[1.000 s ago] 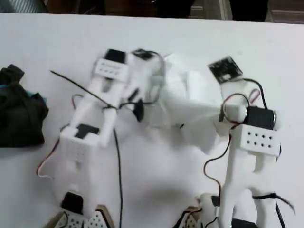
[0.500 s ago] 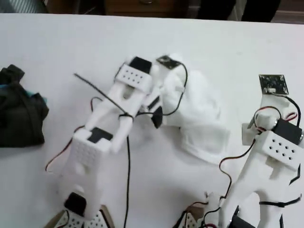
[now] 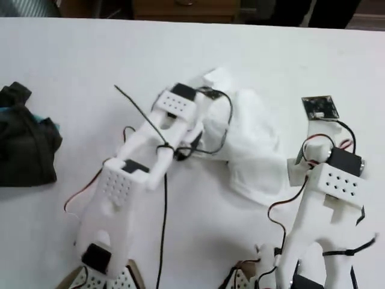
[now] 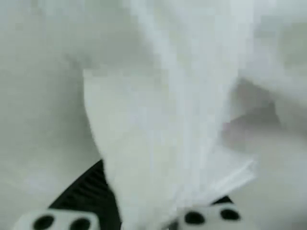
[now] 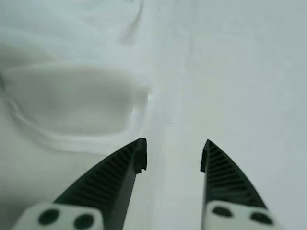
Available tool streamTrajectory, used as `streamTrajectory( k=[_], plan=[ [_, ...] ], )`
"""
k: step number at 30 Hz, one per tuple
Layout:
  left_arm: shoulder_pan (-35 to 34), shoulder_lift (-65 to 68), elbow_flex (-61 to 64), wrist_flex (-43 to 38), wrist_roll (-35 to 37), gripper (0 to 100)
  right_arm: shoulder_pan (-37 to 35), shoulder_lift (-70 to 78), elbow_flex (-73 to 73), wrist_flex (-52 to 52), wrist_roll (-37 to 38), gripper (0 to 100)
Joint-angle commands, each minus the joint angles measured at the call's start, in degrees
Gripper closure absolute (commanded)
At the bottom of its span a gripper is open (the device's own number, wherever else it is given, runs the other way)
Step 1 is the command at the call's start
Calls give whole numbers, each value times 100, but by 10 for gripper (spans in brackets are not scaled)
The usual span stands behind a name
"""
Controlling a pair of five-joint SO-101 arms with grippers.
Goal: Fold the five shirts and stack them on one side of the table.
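A crumpled white shirt [image 3: 252, 144] lies mid-table. My left gripper [image 3: 201, 126] is at the shirt's left edge. In the left wrist view a fold of the shirt [image 4: 158, 120] runs between the black fingers, and the left gripper [image 4: 153, 199] is shut on it. My right gripper [image 3: 298, 170] is by the shirt's lower right hem. In the right wrist view the right gripper [image 5: 172, 148] stands open over bare table, with the shirt's hem [image 5: 72, 96] just beside one fingertip. A heap of dark shirts [image 3: 24, 141] lies at the table's left edge.
The white table [image 3: 72, 54] has free room along the back and at the far right. Loose black and red cables [image 3: 163, 198] hang from both arms, close to the white shirt.
The left arm has moved right, and the white shirt is still in a heap. The right arm pulled away from the shirt to the right, then came back a little.
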Motion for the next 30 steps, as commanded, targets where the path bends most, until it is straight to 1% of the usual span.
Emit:
streamTrajectory(
  k=[1,4,8,10,14,15,17,19,23,27,30],
  plan=[
    [-316,-53,-655,299,123,937,-110,-215,-18,4,-35,814],
    [-334,-44,-1341,765,132,936,-110,-215,-18,4,-35,814],
    [-404,-53,-1560,791,132,928,-84,-215,-18,4,-26,814],
    [-519,9,-1543,791,141,881,-75,-215,-18,22,-18,815],
    [-993,9,-1569,791,132,724,-75,-215,-9,31,-9,815],
    [-1081,-9,-1587,791,132,706,-75,-215,-9,22,-9,815],
    [-1152,-44,-1596,791,114,711,-92,-215,-9,4,-9,815],
    [-1125,-53,-1578,800,114,714,-119,-215,-9,-4,-9,815],
    [-835,-53,-1543,818,211,714,-110,-215,-9,-198,-35,815],
    [-492,-141,-1534,818,809,714,-110,-215,-9,-198,-26,815],
    [-220,-360,-1411,818,1116,714,-101,-215,-9,-198,0,815]
  ],
)
